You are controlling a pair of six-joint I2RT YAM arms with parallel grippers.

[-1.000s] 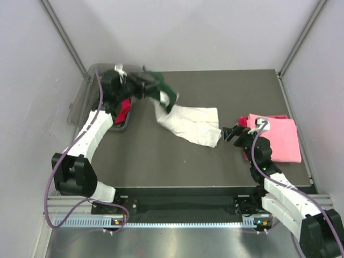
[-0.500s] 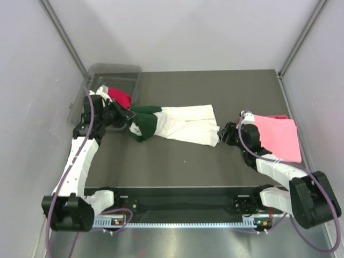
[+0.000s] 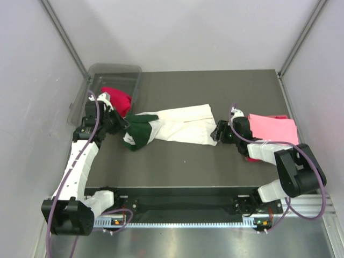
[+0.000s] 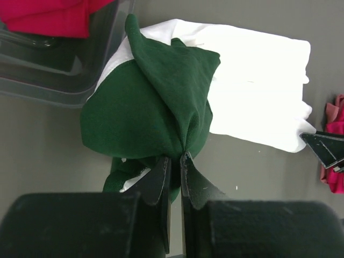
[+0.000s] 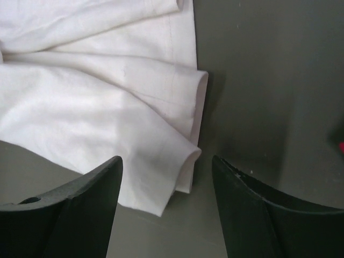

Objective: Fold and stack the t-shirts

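Note:
The white t-shirt (image 3: 183, 124) with dark green shoulders (image 3: 141, 131) lies stretched across the middle of the table. My left gripper (image 3: 122, 124) is shut on a bunched fold of the green cloth (image 4: 156, 102), pinched at the fingertips (image 4: 176, 158). My right gripper (image 3: 217, 133) stands open at the shirt's white hem (image 5: 161, 129), one finger on each side of the hem corner (image 5: 166, 158), not closed on it. A folded light pink t-shirt (image 3: 274, 129) lies at the right. A red t-shirt (image 3: 117, 99) sits in the bin.
The clear grey plastic bin (image 3: 115, 70) stands at the back left, right next to the green end of the shirt, its wall (image 4: 54, 80) close to my left fingers. A strip of crimson cloth (image 3: 252, 158) shows under the pink shirt's near edge.
My left gripper has pulled the green end from the air right of the bin down onto the table at the left. The right gripper has moved left to the white hem.

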